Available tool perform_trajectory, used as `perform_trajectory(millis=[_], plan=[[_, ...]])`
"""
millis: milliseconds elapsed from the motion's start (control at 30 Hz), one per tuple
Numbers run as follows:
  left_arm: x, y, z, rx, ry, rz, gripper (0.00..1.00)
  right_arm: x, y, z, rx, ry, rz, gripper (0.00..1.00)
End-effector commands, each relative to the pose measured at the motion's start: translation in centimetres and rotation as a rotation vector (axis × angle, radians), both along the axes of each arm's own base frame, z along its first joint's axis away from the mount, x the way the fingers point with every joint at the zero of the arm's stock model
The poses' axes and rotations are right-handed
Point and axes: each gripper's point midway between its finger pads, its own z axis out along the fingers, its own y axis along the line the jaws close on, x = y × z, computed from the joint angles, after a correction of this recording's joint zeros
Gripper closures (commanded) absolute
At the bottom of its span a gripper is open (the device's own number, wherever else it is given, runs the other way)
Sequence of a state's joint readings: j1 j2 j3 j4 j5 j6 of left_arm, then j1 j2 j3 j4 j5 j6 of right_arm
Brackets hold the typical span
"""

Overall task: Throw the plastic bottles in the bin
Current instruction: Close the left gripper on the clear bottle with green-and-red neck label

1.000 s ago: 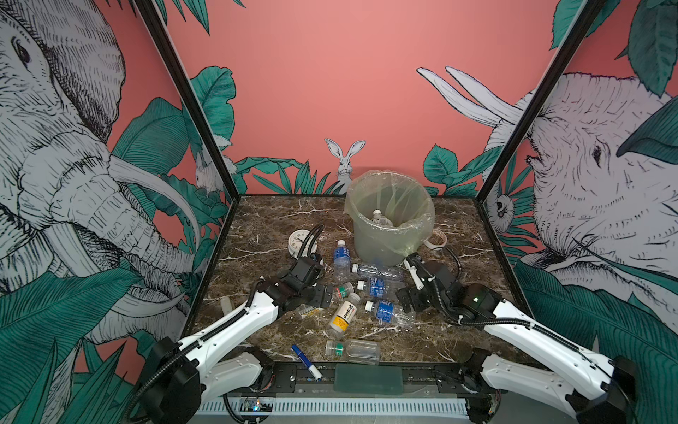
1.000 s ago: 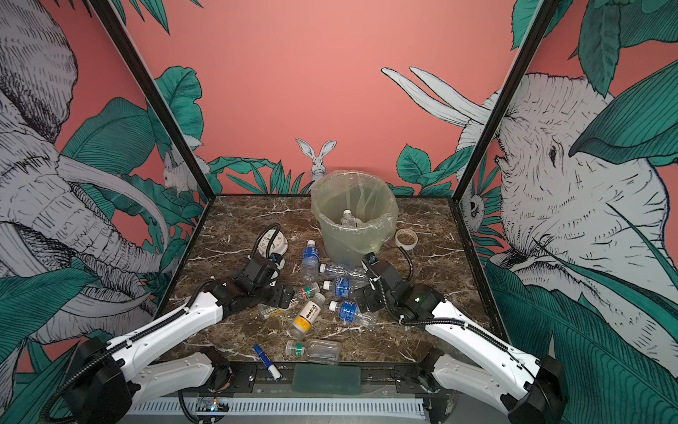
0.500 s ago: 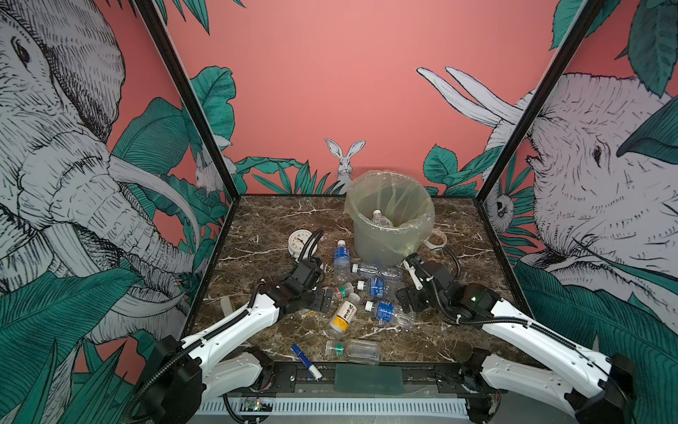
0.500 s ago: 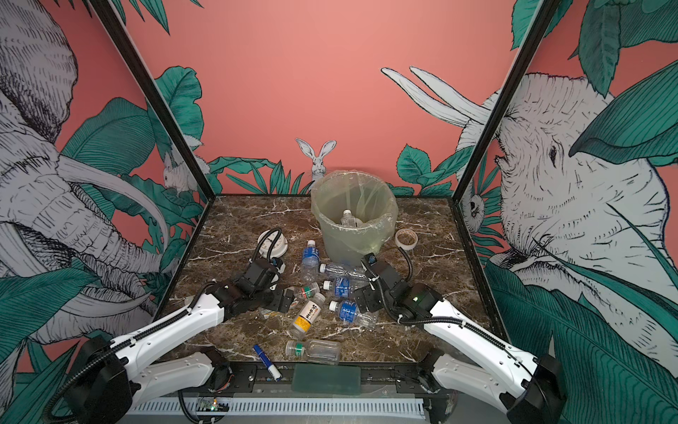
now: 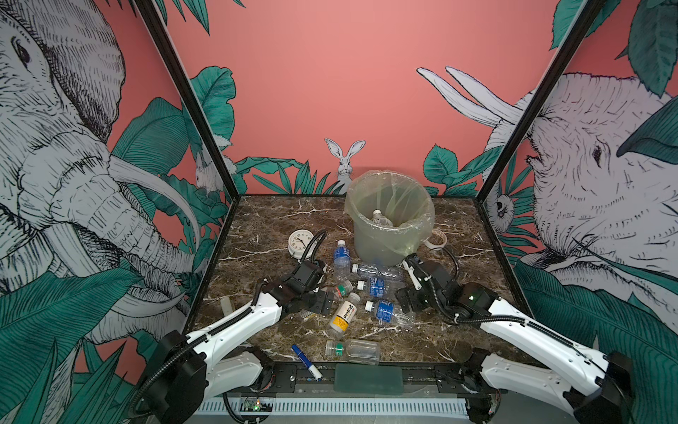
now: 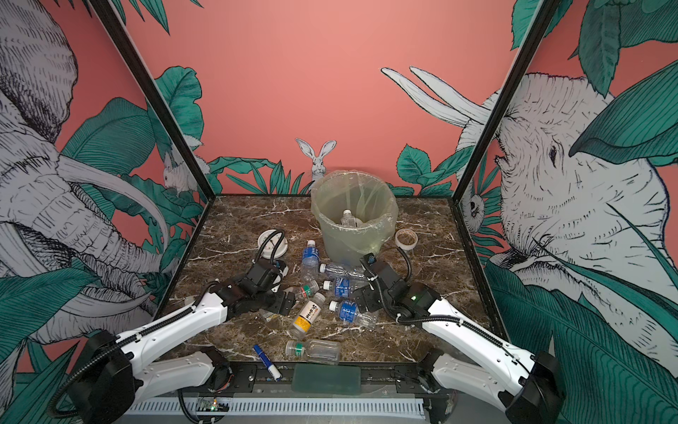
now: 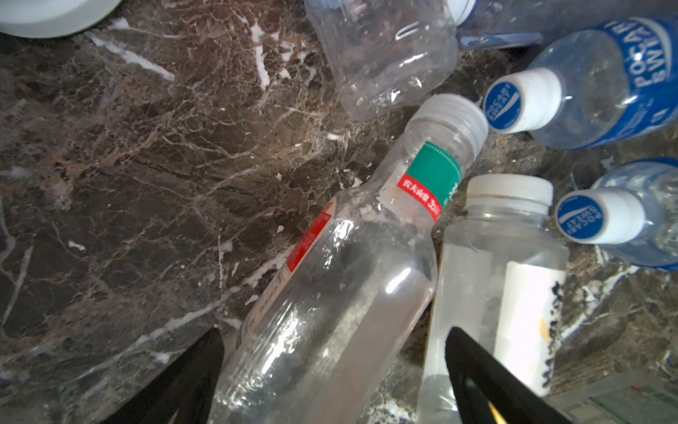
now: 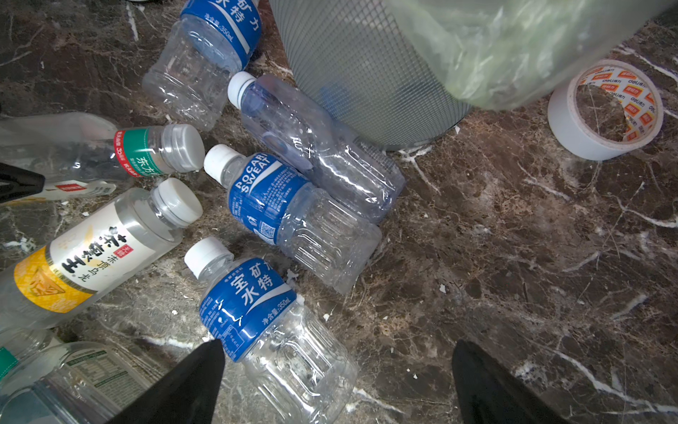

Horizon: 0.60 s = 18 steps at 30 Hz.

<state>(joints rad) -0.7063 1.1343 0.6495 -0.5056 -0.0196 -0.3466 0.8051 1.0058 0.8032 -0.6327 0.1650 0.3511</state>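
Top view, seven bottles (image 5: 343,315) on table (image 5: 279,220), one in bin (image 5: 389,246)

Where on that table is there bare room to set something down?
Bare marble table lies in the back left corner, behind the white clock, and along the right edge beside the tape roll. The middle is crowded: plastic bottles cluster before the bin.

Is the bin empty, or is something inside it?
Not empty. Both top views show one white-capped clear bottle down inside the bin, below its rim.
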Motion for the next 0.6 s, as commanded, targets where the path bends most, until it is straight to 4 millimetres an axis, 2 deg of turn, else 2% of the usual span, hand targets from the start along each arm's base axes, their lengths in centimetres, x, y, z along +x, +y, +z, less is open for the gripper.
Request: perform_trajectory(millis=[0, 567], plan=[[-1.0, 0.1, -0.7, 0.017, 0.021, -0.021, 0.05, 0.3, 0.3, 0.4, 0.005, -0.018, 0.001, 0.01], [-1.3, 0.6, -2.4, 0.096, 0.054, -0.003, 0.11, 0.5, 0.6, 0.2, 0.000, -0.014, 0.007, 0.01]])
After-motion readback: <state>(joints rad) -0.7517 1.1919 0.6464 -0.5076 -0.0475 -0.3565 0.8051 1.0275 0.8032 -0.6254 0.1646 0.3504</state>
